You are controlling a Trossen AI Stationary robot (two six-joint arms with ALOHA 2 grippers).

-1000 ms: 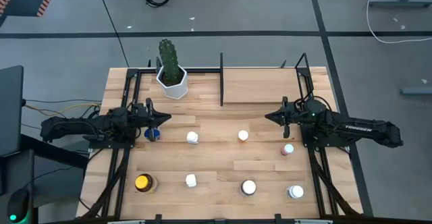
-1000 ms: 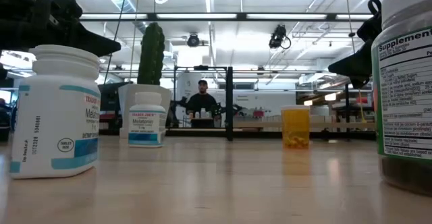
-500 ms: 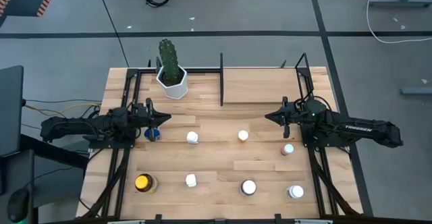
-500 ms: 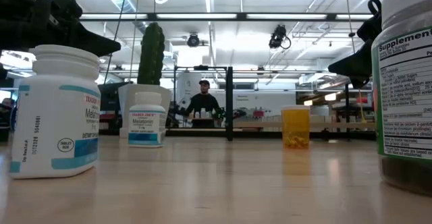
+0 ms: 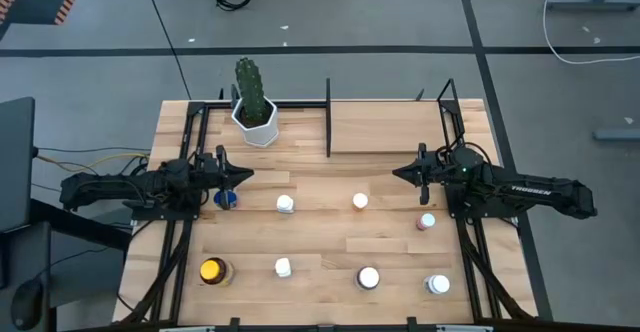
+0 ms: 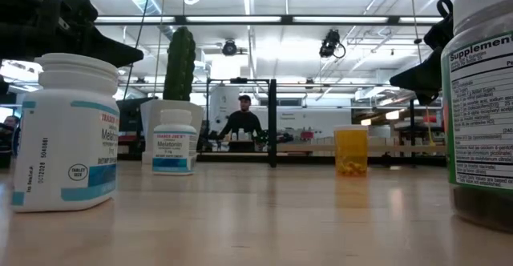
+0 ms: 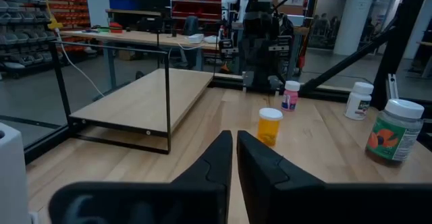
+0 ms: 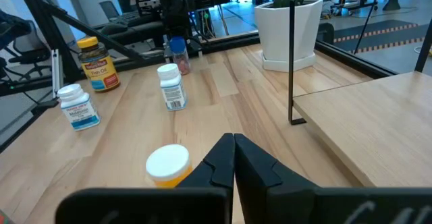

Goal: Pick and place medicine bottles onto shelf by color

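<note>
Both grippers, left (image 5: 240,175) and right (image 5: 398,175), are closed and empty above the table; bottles (image 5: 286,204) stand scattered, the shelf (image 5: 385,132) bare, awaiting sorting.

Legible text is limited: the near white bottle (image 6: 68,134) in the low view shows a partial "Mela…" and the vertical number "5040981". The smaller white bottle (image 6: 175,151) behind it reads "Melatonin", and the green-labelled jar (image 6: 483,114) at the edge reads "Supplement". In the high view the right arm (image 5: 530,188) carries "TROSSEN"; the yellow-capped bottle (image 8: 96,63) in the right wrist view reads "Fish Oil".
</note>
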